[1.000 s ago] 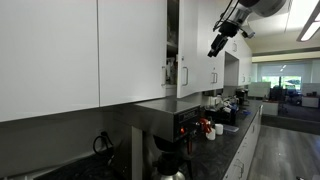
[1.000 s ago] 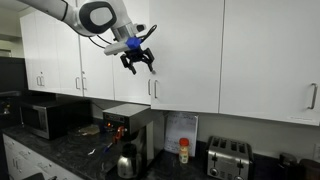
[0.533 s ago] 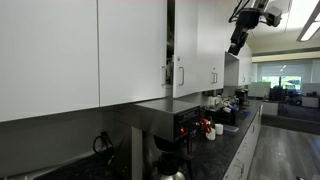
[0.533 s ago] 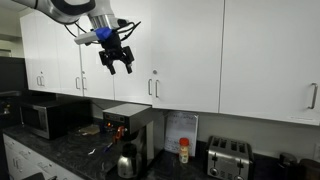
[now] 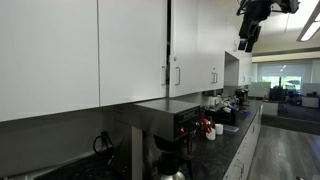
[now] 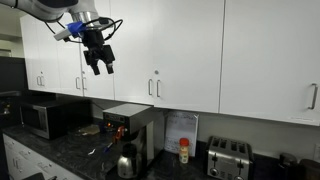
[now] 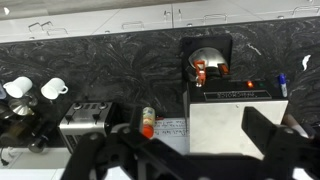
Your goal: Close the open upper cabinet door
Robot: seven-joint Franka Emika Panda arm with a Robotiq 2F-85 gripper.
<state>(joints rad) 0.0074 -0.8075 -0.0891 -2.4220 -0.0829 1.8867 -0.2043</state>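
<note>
The upper cabinet door point(image 5: 185, 45) is a narrow white slab with a slim silver handle point(image 5: 178, 75). It lies nearly flush with its neighbours, with only a thin dark line at its edge. It also shows face-on in an exterior view point(image 6: 133, 60), looking shut. My gripper point(image 6: 98, 62) is open and empty, hanging in the air away from the door, in front of other cabinet doors. It also shows high up in an exterior view point(image 5: 248, 35). In the wrist view my dark fingers point(image 7: 185, 150) spread wide over the counter below; the door is out of that view.
A coffee machine point(image 6: 128, 125) stands on the dark counter under the cabinets. A toaster point(image 6: 228, 157), a small orange-capped bottle point(image 6: 183, 150) and a microwave point(image 6: 45, 118) are nearby. The wrist view shows the machine point(image 7: 230, 115), toaster point(image 7: 88, 118) and white mugs point(image 7: 20, 88).
The door has swung from open to nearly flush. My gripper has drawn away from it along the cabinet row and stays open.
</note>
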